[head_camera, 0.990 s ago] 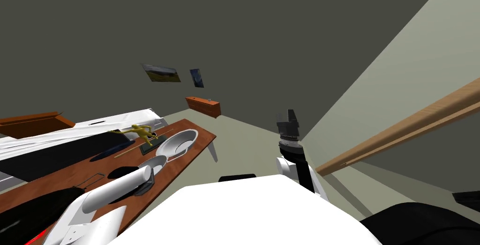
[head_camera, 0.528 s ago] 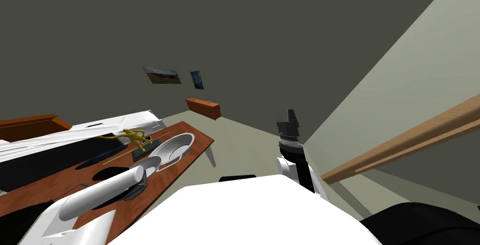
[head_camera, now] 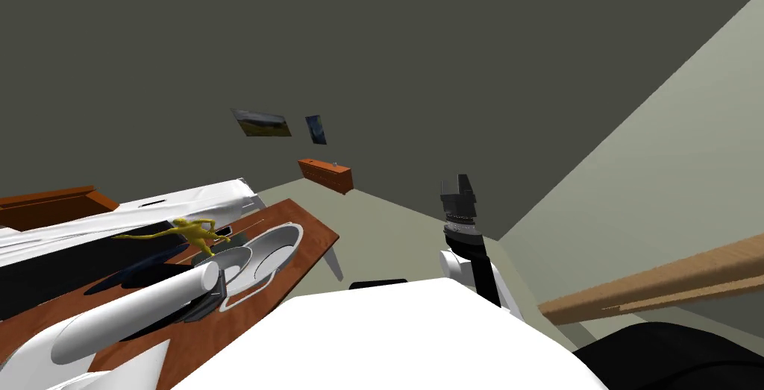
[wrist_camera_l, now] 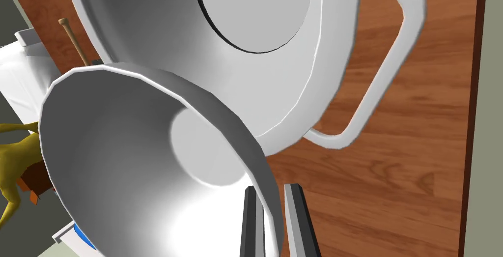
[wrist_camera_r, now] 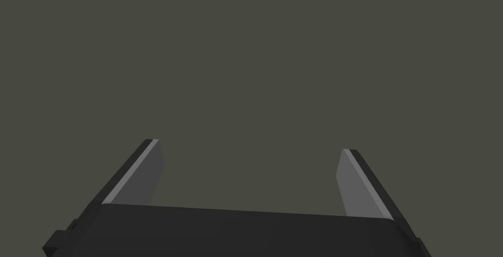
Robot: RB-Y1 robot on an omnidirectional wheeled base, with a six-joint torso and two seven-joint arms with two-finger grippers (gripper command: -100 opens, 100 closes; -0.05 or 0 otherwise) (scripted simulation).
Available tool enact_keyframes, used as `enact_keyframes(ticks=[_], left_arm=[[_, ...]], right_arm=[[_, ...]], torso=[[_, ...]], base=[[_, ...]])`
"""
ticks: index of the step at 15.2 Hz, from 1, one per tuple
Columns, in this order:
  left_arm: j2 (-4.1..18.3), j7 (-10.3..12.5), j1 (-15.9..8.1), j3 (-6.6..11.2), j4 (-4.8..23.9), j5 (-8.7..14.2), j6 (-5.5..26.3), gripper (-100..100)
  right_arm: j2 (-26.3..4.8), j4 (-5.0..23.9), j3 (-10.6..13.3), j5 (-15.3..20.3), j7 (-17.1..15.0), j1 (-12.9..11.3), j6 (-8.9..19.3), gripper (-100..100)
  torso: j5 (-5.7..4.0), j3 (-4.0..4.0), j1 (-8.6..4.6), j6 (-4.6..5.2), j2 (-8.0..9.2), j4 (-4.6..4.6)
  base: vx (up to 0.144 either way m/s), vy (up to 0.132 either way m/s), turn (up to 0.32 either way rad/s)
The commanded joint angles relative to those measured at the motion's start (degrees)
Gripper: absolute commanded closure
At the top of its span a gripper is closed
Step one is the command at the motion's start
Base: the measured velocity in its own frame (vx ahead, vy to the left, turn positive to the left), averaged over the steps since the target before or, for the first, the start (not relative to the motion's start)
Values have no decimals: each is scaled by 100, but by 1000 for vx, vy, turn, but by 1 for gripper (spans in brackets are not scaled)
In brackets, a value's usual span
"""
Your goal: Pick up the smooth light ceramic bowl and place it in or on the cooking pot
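Observation:
My left gripper (wrist_camera_l: 270, 188) is shut on the rim of a plain white bowl (wrist_camera_l: 137, 160), one finger inside the wall and one outside. The bowl hangs tilted, its far edge overlapping the near rim of a wide white cooking pot (wrist_camera_l: 275, 33) with a loop handle (wrist_camera_l: 388, 72). The pot stands on a brown wooden table (wrist_camera_l: 393, 185). In the head view the bowl (head_camera: 231, 262) sits against the pot (head_camera: 272, 247) at the tip of my left forearm (head_camera: 142, 307). My right gripper (head_camera: 456, 199) is raised at the right, away from the table, and stands open (wrist_camera_r: 250, 146).
A yellow figurine (head_camera: 195, 233) on a dark base stands just behind the bowl, with a thin wooden stick (wrist_camera_l: 73, 40) beside it. Dark flat items lie further left on the table. The table's edge (head_camera: 298, 277) runs close to my chest. A wooden rail (head_camera: 656, 281) crosses at the right.
My left arm has carried the bowl forward until it overlaps the pot's near rim. The head view has swung, shifting the table and the rail. The right arm has stayed still.

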Motion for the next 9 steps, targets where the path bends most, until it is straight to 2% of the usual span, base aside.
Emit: enact_keyframes(ticks=[1,5,6,7,9], left_arm=[[-38,14,27,11,-187,11,140,100],[-121,38,55,-1,-487,29,335,100],[-104,34,48,-3,-417,16,283,100],[-106,36,48,-3,-434,15,297,-100],[-104,37,46,-3,-434,14,297,-100]], right_arm=[[0,0,0,0,0,0,0,0],[0,0,0,0,0,0,0,0],[0,0,0,0,0,0,0,0],[0,0,0,0,0,-1,0,0],[0,1,1,0,0,-3,1,0]], torso=[[0,0,0,0,0,0],[5,15,18,-6,26,5],[6,13,26,-6,23,5],[10,20,22,-3,39,6],[7,43,3,-3,79,15]], base=[[207,53,87],[187,95,119],[126,73,45],[46,25,-6],[18,9,-3]])
